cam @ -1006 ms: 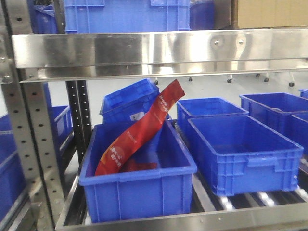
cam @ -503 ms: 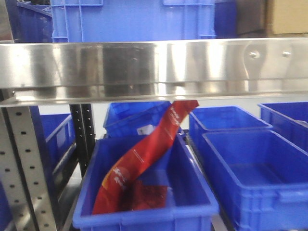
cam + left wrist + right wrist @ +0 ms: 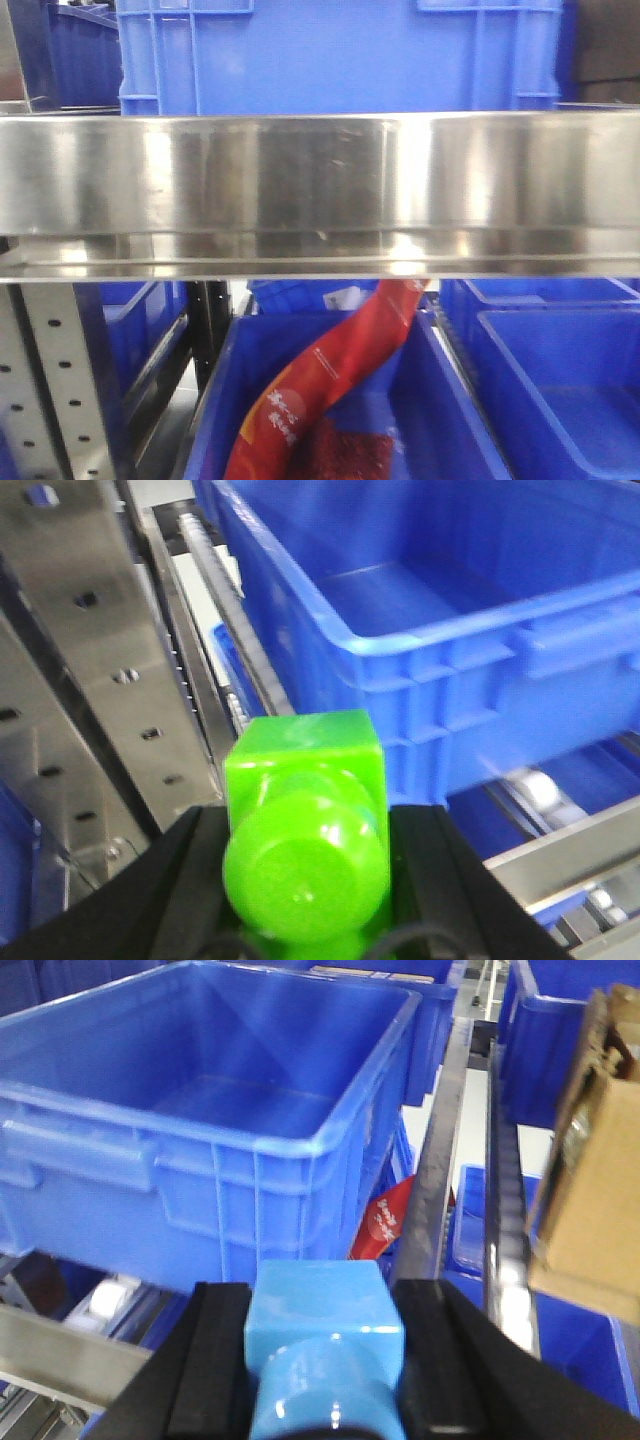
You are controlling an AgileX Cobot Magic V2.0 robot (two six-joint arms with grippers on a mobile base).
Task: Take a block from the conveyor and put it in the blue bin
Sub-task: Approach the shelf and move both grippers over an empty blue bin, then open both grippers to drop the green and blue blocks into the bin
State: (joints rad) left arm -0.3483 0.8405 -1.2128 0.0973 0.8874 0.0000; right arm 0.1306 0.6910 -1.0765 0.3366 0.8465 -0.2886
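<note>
A light blue block [image 3: 322, 1325] with a rounded knob sits clamped between the black fingers of my right gripper [image 3: 325, 1305], just in front of an empty blue bin [image 3: 200, 1150] on rollers. My left gripper [image 3: 305, 825] is shut on a bright green block [image 3: 305, 810] of the same shape. It hangs before the near corner of another empty blue bin [image 3: 430, 650]. The conveyor is in view. Neither gripper shows in the front view.
A steel shelf rail [image 3: 320, 190] fills the middle of the front view, with a blue crate [image 3: 340, 55] on top. Below it, a blue bin [image 3: 215, 400] holds a red packet [image 3: 330, 380]. A cardboard box [image 3: 590, 1160] stands at the right. Perforated steel uprights [image 3: 90, 650] flank the left gripper.
The front view has closed in on the rack. The steel rail looms larger and sits lower in the picture, and the bins below it have slid towards the bottom edge.
</note>
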